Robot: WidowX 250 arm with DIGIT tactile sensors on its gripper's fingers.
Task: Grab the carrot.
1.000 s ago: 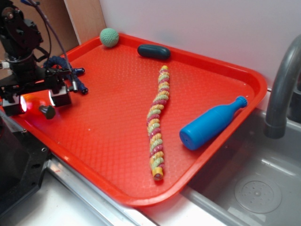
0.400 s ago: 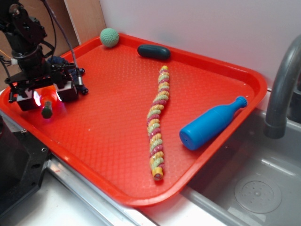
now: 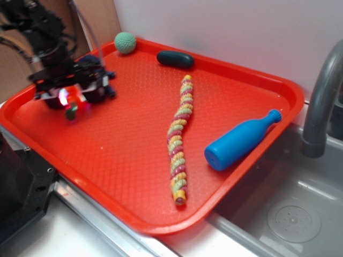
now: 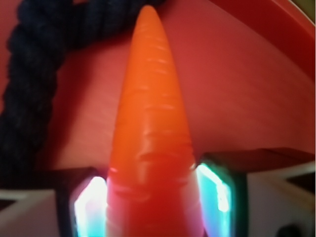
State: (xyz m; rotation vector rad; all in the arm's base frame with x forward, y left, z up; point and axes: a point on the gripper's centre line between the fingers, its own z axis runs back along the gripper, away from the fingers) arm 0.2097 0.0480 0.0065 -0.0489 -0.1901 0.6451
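Red tray is filling the scene, sitting beside a grey sink with a dark faucet at its right. Over the tray's left side the gripper is hovering, blurred in the exterior view, with a red glow between its fingers. From the wrist view, the carrot is sitting squarely between the two lit finger pads, its pointed tip aiming away from the camera, and the jaws are pressing in on its thick end from both sides. A dark blue rope is curling along the tray just left of the carrot in the wrist view. Elsewhere, a multicoloured twisted rope is lying down the middle, a blue bottle is resting on its side near the right rim, and a green ball and a dark oval piece are sitting at the far edge.
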